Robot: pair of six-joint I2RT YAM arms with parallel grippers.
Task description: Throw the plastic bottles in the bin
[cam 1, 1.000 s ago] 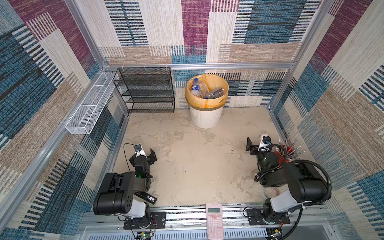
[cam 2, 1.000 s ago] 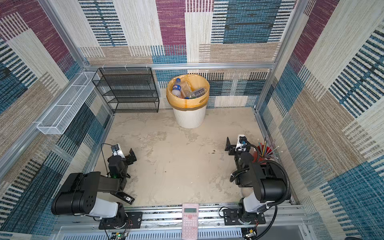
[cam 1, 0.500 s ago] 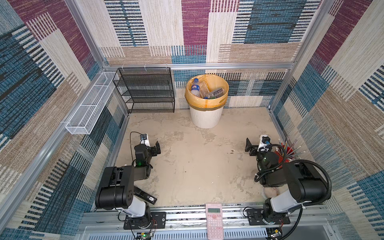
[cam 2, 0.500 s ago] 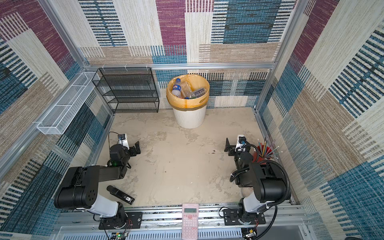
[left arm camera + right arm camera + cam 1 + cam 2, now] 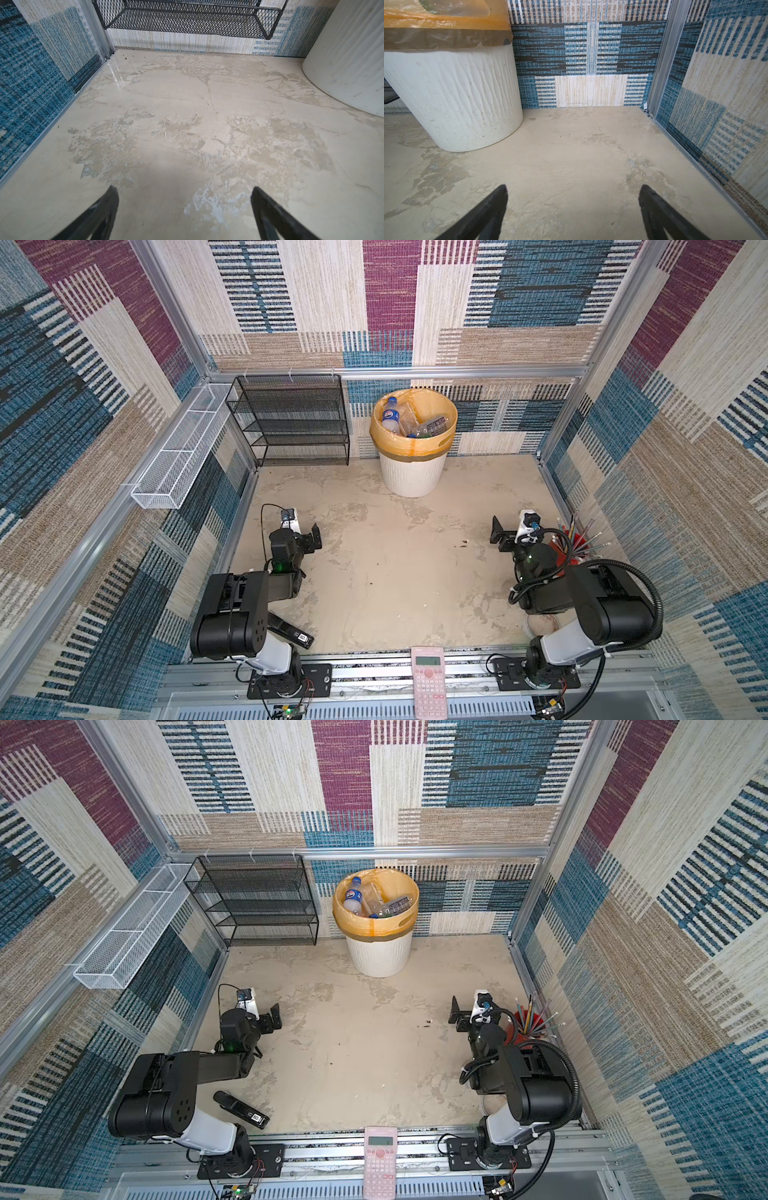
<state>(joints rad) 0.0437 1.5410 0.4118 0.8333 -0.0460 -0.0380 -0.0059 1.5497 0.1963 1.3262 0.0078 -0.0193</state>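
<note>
Already in the bin (image 5: 411, 477), plastic bottles (image 5: 409, 423), far from left hand (image 5: 184, 188) and right hand (image 5: 572, 187), both spread, empty.

Mostly plastic and metal mesh before you.
Your bin (image 5: 463, 93) is matt white ribbed plastic; its liner bag (image 5: 446, 18) is thin, crinkled, glossy film. The bench (image 5: 187, 104) looks worn, patchy, faintly shiny; the shelf rack (image 5: 187, 18) is black metal mesh.
</note>
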